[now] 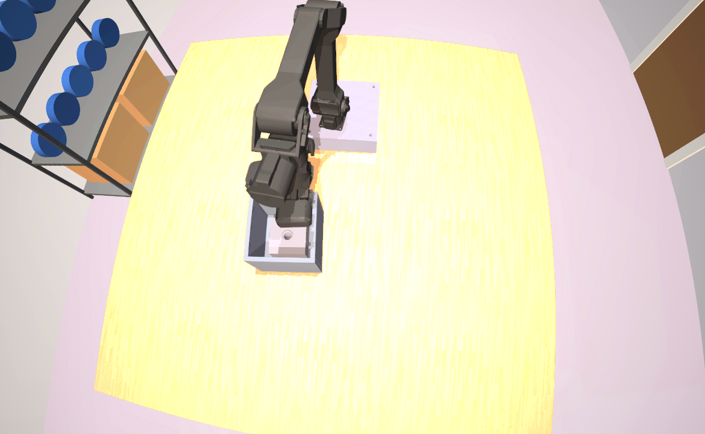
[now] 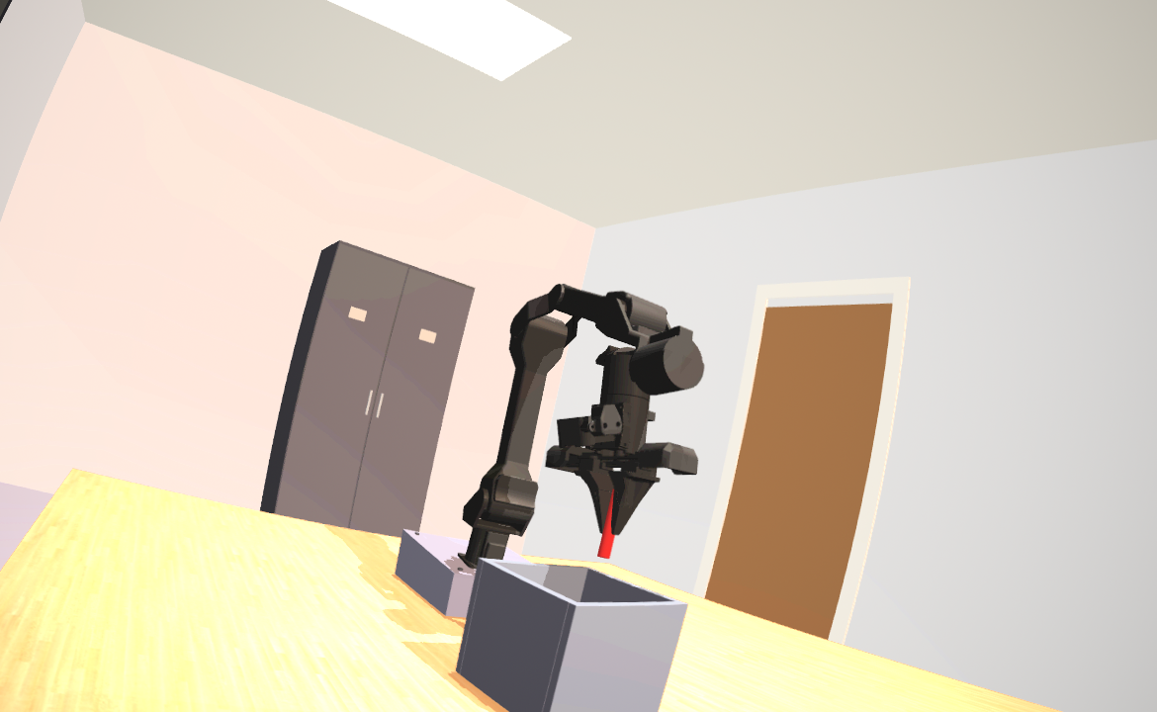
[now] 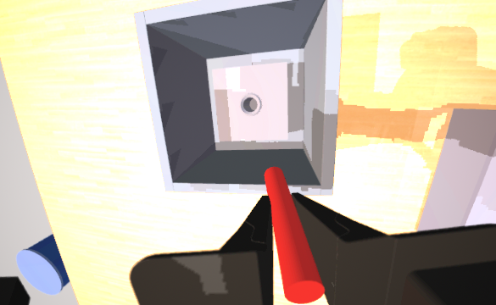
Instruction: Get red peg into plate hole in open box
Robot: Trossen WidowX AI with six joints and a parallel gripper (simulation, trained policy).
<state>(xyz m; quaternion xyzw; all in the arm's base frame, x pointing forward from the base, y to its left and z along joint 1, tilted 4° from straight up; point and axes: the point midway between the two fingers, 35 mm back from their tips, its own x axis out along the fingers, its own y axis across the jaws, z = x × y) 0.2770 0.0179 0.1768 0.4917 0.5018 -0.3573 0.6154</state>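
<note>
My gripper [image 2: 611, 529] [image 3: 280, 201] is shut on the red peg [image 2: 605, 543] [image 3: 292, 237]. The peg points down, its lower end sticking out below the fingertips, above the rim height of the open box. The grey box [image 1: 284, 266] [image 2: 625, 651] [image 3: 336, 140] stands on the table. In the wrist view the peg's lower end shows over the box's near wall, off to the side of the hole. The pale plate [image 1: 280, 249] [image 3: 269, 123] lies on the box's bottom with one round hole [image 1: 287, 235] [image 3: 251, 104], which is empty. In the top view the arm hides the fingers and peg.
The arm's pale base block [image 1: 363, 116] [image 2: 423, 571] stands behind the box on the yellow wooden table [image 1: 425, 242] [image 2: 211, 601]. A shelf [image 1: 82, 143] with blue round things stands beyond the table's left edge in the top view.
</note>
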